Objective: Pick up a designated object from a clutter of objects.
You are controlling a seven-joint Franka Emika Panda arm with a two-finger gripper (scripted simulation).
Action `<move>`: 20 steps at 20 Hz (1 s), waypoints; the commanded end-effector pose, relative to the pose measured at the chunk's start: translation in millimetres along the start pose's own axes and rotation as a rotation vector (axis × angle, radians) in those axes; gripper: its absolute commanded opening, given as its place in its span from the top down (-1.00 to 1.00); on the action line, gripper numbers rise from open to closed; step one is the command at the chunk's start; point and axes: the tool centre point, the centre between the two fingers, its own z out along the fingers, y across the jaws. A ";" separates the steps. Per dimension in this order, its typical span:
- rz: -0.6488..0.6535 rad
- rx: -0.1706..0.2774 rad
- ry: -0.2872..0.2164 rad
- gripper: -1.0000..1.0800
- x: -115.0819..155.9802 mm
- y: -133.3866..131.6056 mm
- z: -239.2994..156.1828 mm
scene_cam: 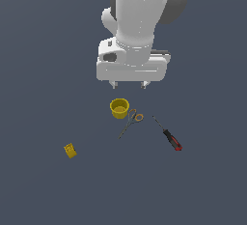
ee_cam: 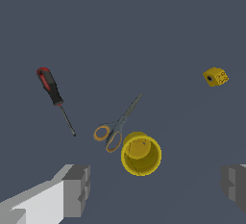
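The screwdriver [scene_cam: 169, 135] with a red-and-black handle and thin dark shaft lies flat toward the exterior view's right; it also shows in the wrist view [ee_cam: 53, 94]. The yellow cup [scene_cam: 119, 108] [ee_cam: 140, 154] stands upright beside the orange-handled scissors [scene_cam: 130, 121] [ee_cam: 116, 125]. A small yellow box [scene_cam: 70, 150] [ee_cam: 215, 77] lies apart at the exterior view's left. My gripper [scene_cam: 129, 85] [ee_cam: 156, 189] hangs high above the cup, open and empty, its fingers [ee_cam: 77, 189] wide apart.
The dark grey floor [scene_cam: 202, 185] extends around the objects on all sides. The arm's white body [scene_cam: 140, 21] fills the top middle of the exterior view.
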 end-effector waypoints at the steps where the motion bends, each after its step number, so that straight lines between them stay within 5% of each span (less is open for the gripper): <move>1: 0.000 0.000 0.000 -0.92 0.1 0.4 0.2; 11: -0.067 -0.008 0.005 -0.92 17.6 -25.6 32.3; 20: -0.219 -0.009 0.016 -0.92 42.9 -90.0 108.4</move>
